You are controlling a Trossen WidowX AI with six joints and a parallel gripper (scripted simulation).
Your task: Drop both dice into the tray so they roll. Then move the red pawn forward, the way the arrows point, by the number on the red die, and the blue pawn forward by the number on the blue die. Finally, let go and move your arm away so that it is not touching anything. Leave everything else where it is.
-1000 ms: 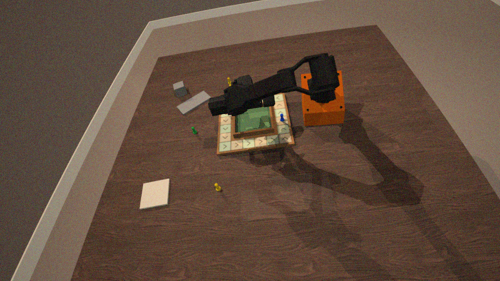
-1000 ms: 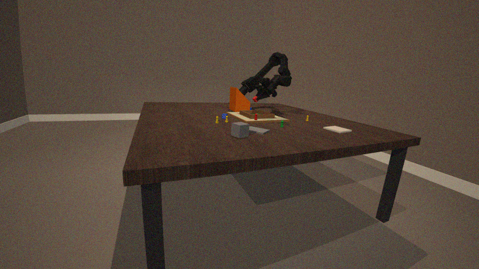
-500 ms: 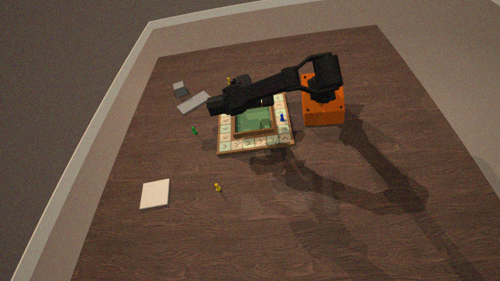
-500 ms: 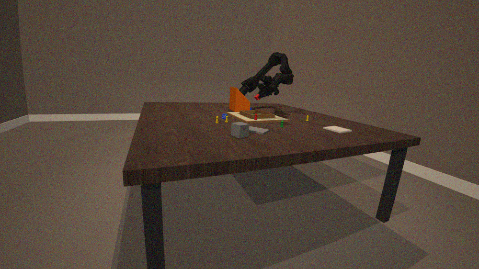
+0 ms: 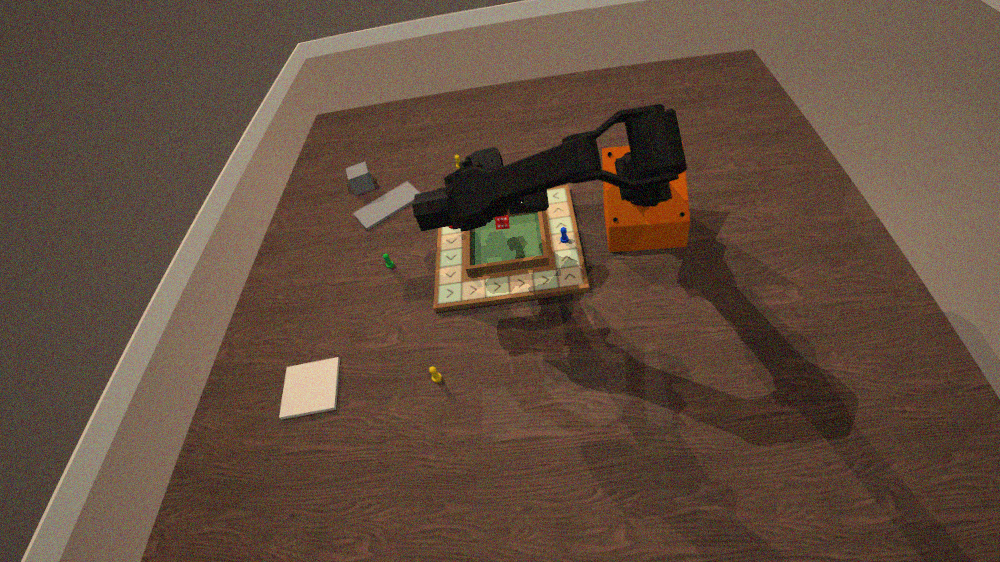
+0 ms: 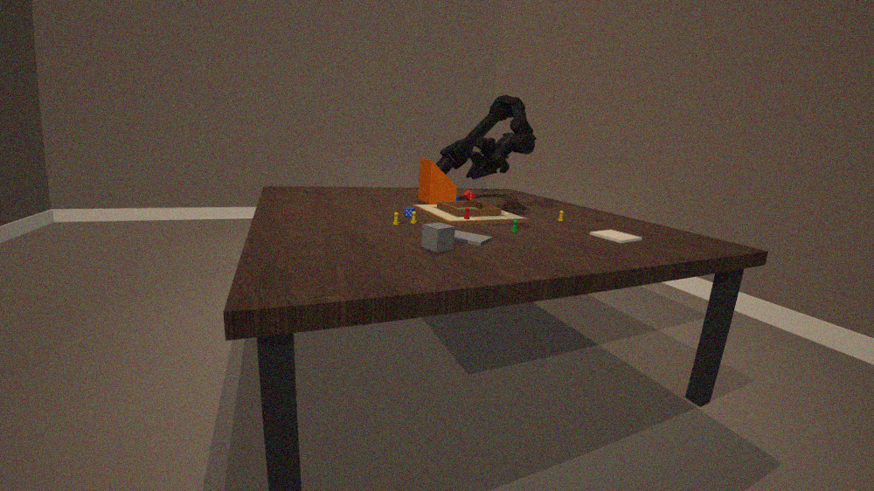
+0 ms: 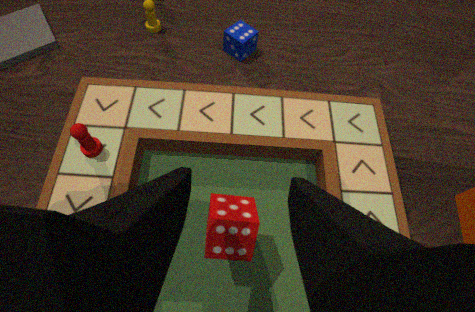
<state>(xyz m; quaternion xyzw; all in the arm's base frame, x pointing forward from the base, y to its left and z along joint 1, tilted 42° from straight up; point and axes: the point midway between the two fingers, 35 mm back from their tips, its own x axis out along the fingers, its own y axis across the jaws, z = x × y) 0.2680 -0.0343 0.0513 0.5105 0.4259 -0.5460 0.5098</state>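
Observation:
My gripper (image 7: 240,184) is open above the tray (image 7: 233,142) (image 5: 509,266); the arm hides its fingers in the top view. The red die (image 7: 232,227) (image 5: 502,221) (image 6: 468,195) is loose in the air below the fingers, above the tray, touching neither finger. In the wrist view its upper face shows five. The blue die (image 7: 240,40) (image 6: 409,211) lies on the table beyond the board's arrow row, six on top. The red pawn (image 7: 89,144) (image 6: 467,214) stands on the square after the corner, in the left column. The blue pawn (image 5: 563,234) stands in the column nearest the arm base.
A grey block (image 5: 359,178) (image 6: 438,237) and a grey slab (image 5: 385,205) (image 7: 18,35) lie beyond the board. A green pawn (image 5: 388,260) (image 6: 514,225), several yellow pawns, one of them (image 5: 435,375) apart, and a pale tile (image 5: 309,387) (image 6: 615,236) stand or lie around it.

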